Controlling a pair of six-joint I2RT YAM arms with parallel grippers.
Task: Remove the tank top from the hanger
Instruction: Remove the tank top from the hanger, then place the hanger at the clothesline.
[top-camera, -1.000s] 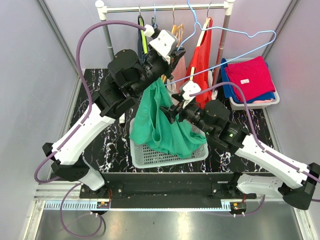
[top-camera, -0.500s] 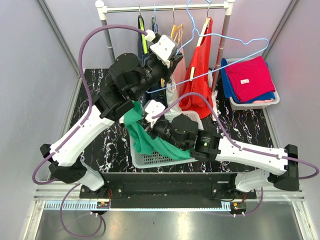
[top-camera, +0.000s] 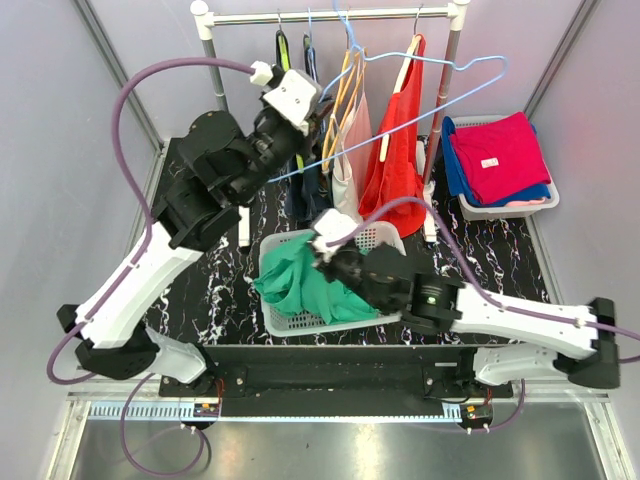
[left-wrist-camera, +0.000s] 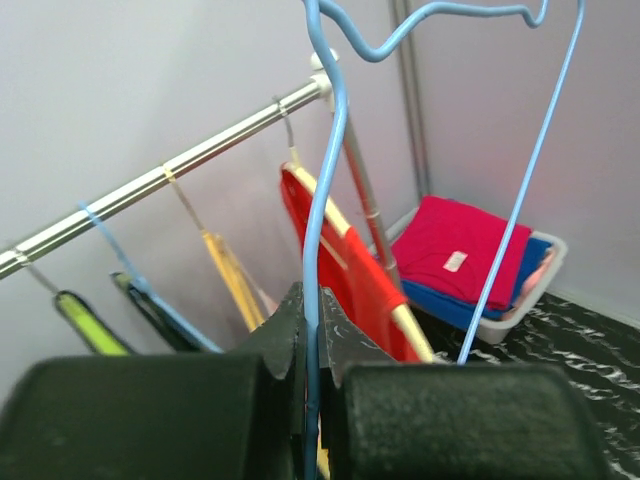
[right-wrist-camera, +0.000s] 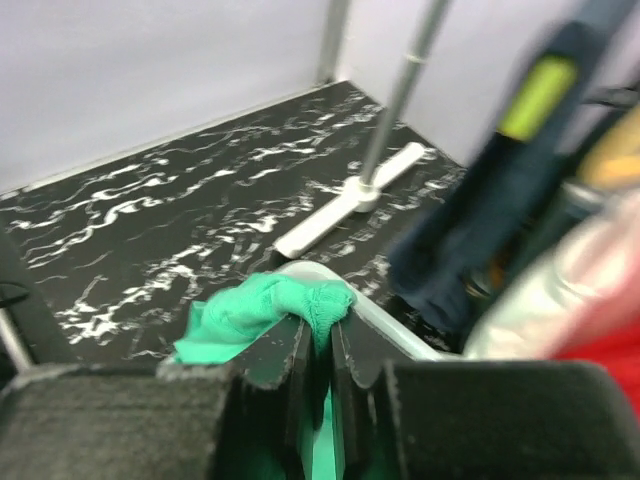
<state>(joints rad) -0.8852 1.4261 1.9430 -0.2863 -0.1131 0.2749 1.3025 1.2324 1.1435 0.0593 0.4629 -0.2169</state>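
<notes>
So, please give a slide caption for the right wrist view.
Right jaws closed on the green tank top at the rim of the white basket.

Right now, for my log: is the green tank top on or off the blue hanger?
Off. The blue hanger in the left tool is bare; the green tank top lies in the basket.

The left hand (left-wrist-camera: 312, 335) is pinching the blue wire hanger (left-wrist-camera: 328, 150) between closed fingers, holding it upright. Behind it, a red garment (left-wrist-camera: 352, 275) is hanging from the rail (left-wrist-camera: 170, 175). A bin (left-wrist-camera: 553, 252) of folded clothes is sitting on the bench (left-wrist-camera: 590, 340).
</notes>
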